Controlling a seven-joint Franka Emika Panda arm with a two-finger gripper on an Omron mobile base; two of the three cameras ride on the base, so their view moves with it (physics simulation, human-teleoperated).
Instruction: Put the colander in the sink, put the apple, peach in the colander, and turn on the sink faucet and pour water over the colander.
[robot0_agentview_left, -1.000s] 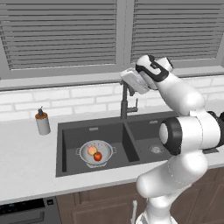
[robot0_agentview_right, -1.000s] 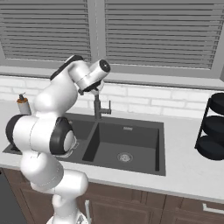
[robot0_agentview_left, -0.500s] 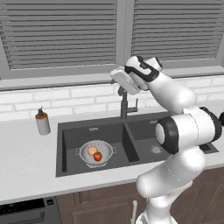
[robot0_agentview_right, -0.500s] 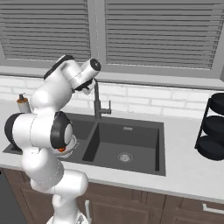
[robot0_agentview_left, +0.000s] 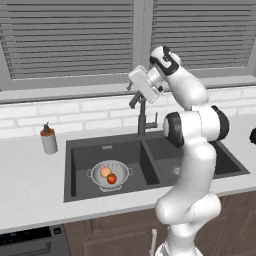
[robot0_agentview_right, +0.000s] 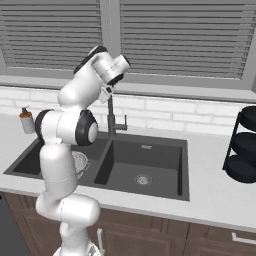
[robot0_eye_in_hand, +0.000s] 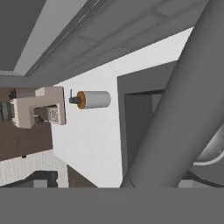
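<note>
- Faucet is the job now: dark, rigid metal gooseneck at the back of the sink; its small side lever looks like the spot to push.
- Colander, shiny perforated steel, sits in the left basin holding apple and peach.
- Tool hangs wide, empty, probably just beside the spout.

sink faucet rising between basins, right basin open

No readable text, labels or numbers anywhere.
</note>
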